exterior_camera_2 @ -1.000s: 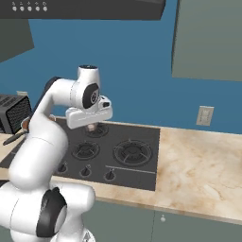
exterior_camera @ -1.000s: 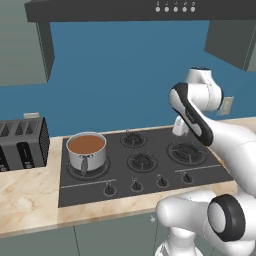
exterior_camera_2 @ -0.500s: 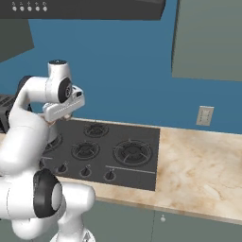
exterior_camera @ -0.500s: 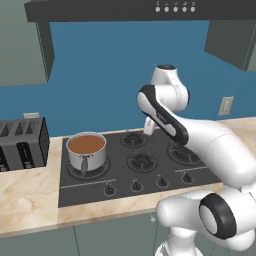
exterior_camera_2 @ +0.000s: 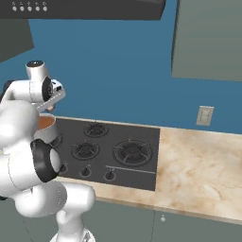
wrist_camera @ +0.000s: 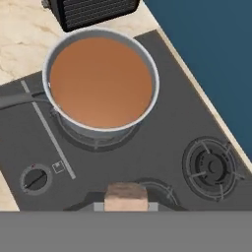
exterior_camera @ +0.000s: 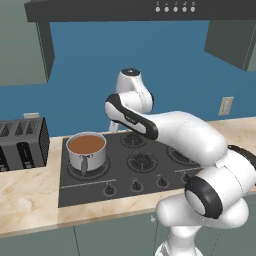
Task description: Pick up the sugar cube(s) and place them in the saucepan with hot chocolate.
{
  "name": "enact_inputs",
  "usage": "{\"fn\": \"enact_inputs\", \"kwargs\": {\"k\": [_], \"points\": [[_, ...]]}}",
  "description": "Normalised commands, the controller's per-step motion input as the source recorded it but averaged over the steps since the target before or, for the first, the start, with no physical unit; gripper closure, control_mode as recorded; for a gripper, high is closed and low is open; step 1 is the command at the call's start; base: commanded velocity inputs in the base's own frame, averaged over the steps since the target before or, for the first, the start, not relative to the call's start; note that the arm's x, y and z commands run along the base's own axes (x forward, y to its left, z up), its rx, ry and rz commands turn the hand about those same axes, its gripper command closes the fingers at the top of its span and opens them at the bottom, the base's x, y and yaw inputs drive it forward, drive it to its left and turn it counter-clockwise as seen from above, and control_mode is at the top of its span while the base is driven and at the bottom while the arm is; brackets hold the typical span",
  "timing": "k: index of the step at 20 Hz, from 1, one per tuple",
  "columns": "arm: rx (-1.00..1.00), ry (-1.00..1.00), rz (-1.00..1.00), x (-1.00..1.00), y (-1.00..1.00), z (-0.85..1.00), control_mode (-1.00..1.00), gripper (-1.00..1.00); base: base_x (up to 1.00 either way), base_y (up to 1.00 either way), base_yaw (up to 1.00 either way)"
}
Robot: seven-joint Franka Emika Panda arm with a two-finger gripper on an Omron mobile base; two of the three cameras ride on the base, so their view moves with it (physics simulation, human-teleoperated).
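Observation:
The saucepan (wrist_camera: pixel 101 83), a round silver-grey pot of brown liquid, stands on the front left burner of the black stove (exterior_camera: pixel 145 172); its stubby handle points toward the counter's front edge. My gripper (wrist_camera: pixel 126 207) is shut on a pale tan sugar cube (wrist_camera: pixel 126 196). It hangs above the stove beside the pan, a little short of the rim. In the left base view the saucepan (exterior_camera: pixel 86 149) sits left of my forearm. In the right base view the hand (exterior_camera_2: pixel 51 98) hovers just above the saucepan (exterior_camera_2: pixel 46 124).
A black toaster (exterior_camera: pixel 22 145) stands on the marble counter left of the pan, close to its far side, toaster (wrist_camera: pixel 93 12). A row of knobs (exterior_camera: pixel 136 186) lines the stove front. Blue wall behind, range hood (exterior_camera: pixel 125 9) overhead, bare counter (exterior_camera_2: pixel 198 165) to the right.
The arm has swung left across the stove, from over the right burners to beside the saucepan, carrying the cube. The pan and toaster have stayed put.

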Motion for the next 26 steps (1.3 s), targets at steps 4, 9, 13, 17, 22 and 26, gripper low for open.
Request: {"fn": "enact_inputs", "kwargs": {"k": [4,9,13,17,22,26], "points": [[0.00,0.00,0.00,0.40,0.78,-0.10,-1.00,1.00,0.00,0.00,0.00],[0.00,0.05,0.00,0.01,0.23,0.00,-1.00,1.00,0.00,0.00,0.00],[0.03,0.13,0.01,-0.31,0.00,-0.07,-1.00,1.00,0.00,0.00,0.00],[0.03,0.13,0.00,-0.24,0.01,-0.10,-1.00,1.00,0.00,0.00,0.00],[0.00,0.10,0.00,0.00,0.03,-0.10,-1.00,1.00,0.00,0.00,0.00],[0.00,0.01,0.00,0.01,0.00,-0.04,-1.00,1.00,0.00,0.00,0.00]]}}
